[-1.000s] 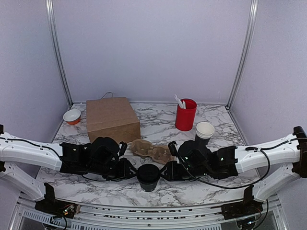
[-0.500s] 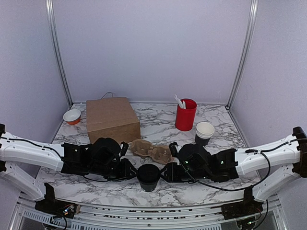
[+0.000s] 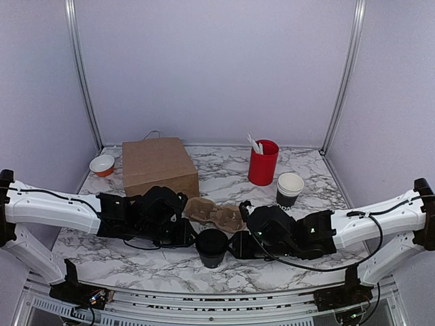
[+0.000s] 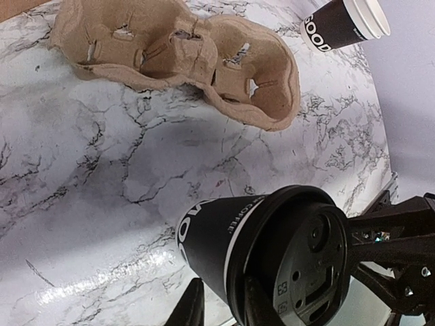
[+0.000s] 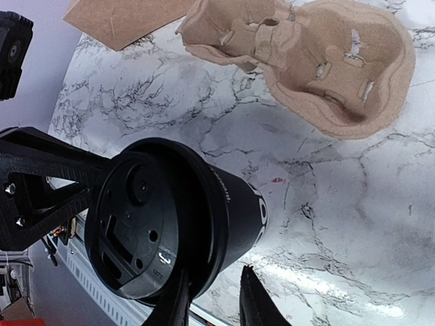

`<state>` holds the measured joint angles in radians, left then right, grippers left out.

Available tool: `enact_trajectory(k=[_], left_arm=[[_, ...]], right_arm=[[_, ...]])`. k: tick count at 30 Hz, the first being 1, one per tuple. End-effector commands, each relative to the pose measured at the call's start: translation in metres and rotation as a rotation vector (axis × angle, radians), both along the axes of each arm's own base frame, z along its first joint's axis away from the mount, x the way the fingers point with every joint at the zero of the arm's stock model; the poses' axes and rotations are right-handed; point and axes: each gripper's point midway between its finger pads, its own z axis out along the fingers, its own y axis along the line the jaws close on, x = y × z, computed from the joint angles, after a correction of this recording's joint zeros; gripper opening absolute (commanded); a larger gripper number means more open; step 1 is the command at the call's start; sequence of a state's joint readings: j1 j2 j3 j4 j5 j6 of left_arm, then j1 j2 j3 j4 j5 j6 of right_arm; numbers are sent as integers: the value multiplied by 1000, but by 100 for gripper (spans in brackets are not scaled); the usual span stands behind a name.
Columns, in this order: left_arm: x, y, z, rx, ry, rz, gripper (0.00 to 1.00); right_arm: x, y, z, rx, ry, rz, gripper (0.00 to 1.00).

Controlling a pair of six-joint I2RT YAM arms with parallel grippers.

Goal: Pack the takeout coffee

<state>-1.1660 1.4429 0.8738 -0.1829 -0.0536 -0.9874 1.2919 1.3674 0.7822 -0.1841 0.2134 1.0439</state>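
The lidded coffee cup (image 3: 212, 248) sits beside the cup tray (image 3: 216, 214), not packed yet — left gripper (image 4: 221, 309) and right gripper (image 5: 214, 299) jaws are a little apart at its edge, squeezing or not I cannot tell

Takeout coffee (image 3: 212, 248): small black paper cup, white lettering on side, round black plastic lid (image 4: 309, 265) seated on rim. Upright, centre, near front edge of marble table (image 3: 299, 170).

Matt blk paper cup (image 4: 211, 234), plastic lid (image 4: 309, 268), glossy marble table (image 4: 136, 156)
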Motion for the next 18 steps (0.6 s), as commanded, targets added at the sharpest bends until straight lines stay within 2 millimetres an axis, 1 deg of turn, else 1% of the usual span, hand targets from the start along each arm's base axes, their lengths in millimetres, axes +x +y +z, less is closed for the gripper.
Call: enact_trajectory(k=[1,5,7,11,18], left_arm=[[-7,32,-56,222,67,-41,22],[0,23,-41,199,37,-61,22],[3,15,-29,179,17,-74,23],[6,5,-12,150,-6,-95,23],[10,-1,5,118,-34,-95,26]], right_arm=[[-19,-15,-42,-185,67,74,25],[-16,-8,-30,-151,56,64,27],[-12,-9,-21,-136,41,44,28],[-2,-11,-5,-104,15,-10,31],[9,-7,20,-53,-30,-62,33]])
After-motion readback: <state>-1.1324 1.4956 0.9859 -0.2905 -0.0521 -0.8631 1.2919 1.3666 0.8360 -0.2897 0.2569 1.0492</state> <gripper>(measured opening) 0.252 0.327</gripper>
